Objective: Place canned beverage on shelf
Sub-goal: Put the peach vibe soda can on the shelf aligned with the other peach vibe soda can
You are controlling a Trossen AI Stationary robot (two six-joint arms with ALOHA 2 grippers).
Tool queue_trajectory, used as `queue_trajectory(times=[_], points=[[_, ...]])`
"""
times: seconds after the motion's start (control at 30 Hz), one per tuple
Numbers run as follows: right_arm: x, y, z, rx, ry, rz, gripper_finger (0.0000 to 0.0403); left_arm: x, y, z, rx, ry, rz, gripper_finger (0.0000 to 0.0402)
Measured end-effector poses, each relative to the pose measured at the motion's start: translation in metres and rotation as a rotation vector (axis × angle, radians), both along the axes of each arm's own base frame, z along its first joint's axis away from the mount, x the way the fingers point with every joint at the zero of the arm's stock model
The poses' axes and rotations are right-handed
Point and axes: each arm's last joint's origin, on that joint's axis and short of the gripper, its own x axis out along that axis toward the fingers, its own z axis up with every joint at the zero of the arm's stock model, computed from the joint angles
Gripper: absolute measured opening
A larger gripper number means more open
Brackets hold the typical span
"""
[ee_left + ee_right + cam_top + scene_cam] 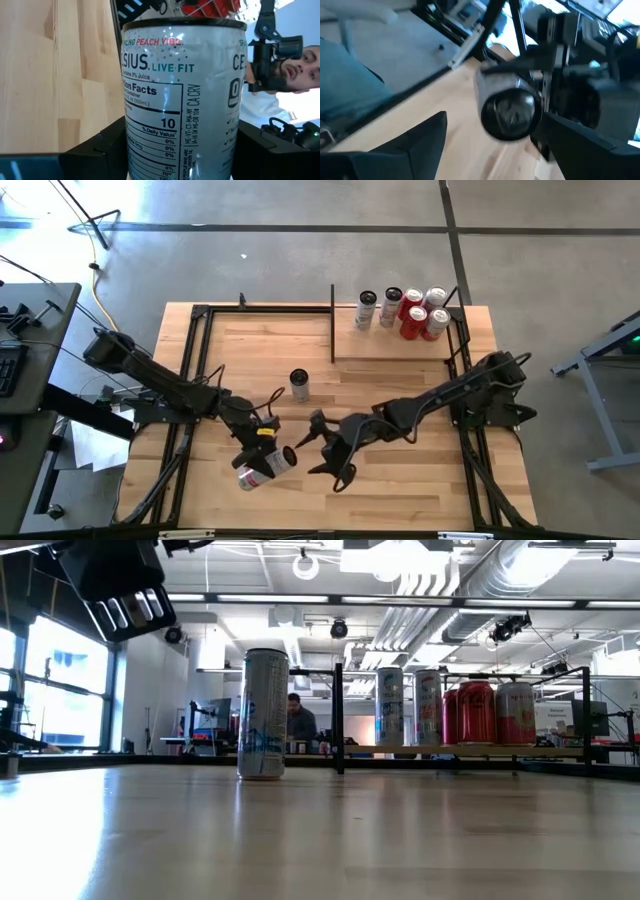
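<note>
My left gripper (262,452) is shut on a silver can (266,465) with a red band, at the table's near middle. The can fills the left wrist view (182,75). My right gripper (322,448) is open and empty just right of that can, fingers pointing at it. Its wrist view shows the can's round end (510,112) between its spread fingers (420,145). A second silver can (299,384) stands upright on the tabletop, also in the low view (264,713). The pale wood shelf (390,348) at the far right carries several upright cans (412,315). My left gripper pinches the can's round side wall (131,135) between its two fingers (100,150), one on each side of the body. The fingers lie across the can. The can lies tilted on its side in the hold, one end toward my right gripper.
Black metal bars (333,325) edge the shelf and frame the table (200,350). Bare shelf wood lies near the shelf's left front. Beyond the table a person (300,70) shows; a desk with equipment (20,350) stands off the left side.
</note>
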Motion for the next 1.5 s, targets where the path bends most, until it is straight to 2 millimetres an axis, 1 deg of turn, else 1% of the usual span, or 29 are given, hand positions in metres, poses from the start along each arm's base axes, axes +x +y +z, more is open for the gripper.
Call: queue_trajectory(times=[0.1,0.2,0.33,0.4,0.63,0.83,0.9,1.0,1.33,1.5], points=[[0.004,-0.002,0.002,0.034,-0.029,0.025,0.0312,0.003,-0.001,-0.005,0.001,0.012,-0.008,0.0232],[0.009,-0.003,0.000,0.057,-0.058,0.040,0.0312,0.006,-0.002,-0.005,-0.014,-0.019,-0.018,0.0232],[0.015,-0.004,-0.012,0.052,-0.033,0.045,0.0312,0.012,-0.003,0.001,-0.027,-0.060,-0.031,0.0232],[0.017,-0.003,-0.015,0.052,-0.032,0.047,0.0312,0.015,-0.002,0.002,-0.018,-0.064,-0.042,0.0232],[0.018,-0.003,-0.014,0.060,-0.056,0.047,0.0312,0.017,0.001,0.003,-0.009,-0.067,-0.046,0.0232],[0.020,-0.010,-0.013,0.057,-0.061,0.016,0.0312,0.018,0.002,0.004,-0.007,-0.071,-0.033,0.0232],[0.020,-0.012,-0.011,0.066,-0.063,0.031,0.0312,0.018,0.002,0.004,-0.008,-0.077,-0.031,0.0232],[0.020,-0.012,-0.011,0.074,-0.063,0.049,0.0312,0.018,0.002,0.004,-0.006,-0.079,-0.032,0.0232],[0.019,-0.013,-0.010,0.059,-0.068,0.010,0.0312,0.018,0.001,0.004,0.004,-0.088,-0.027,0.0232],[0.017,-0.015,-0.006,0.050,-0.062,-0.009,0.0312,0.018,0.001,0.005,0.005,-0.093,-0.021,0.0232]])
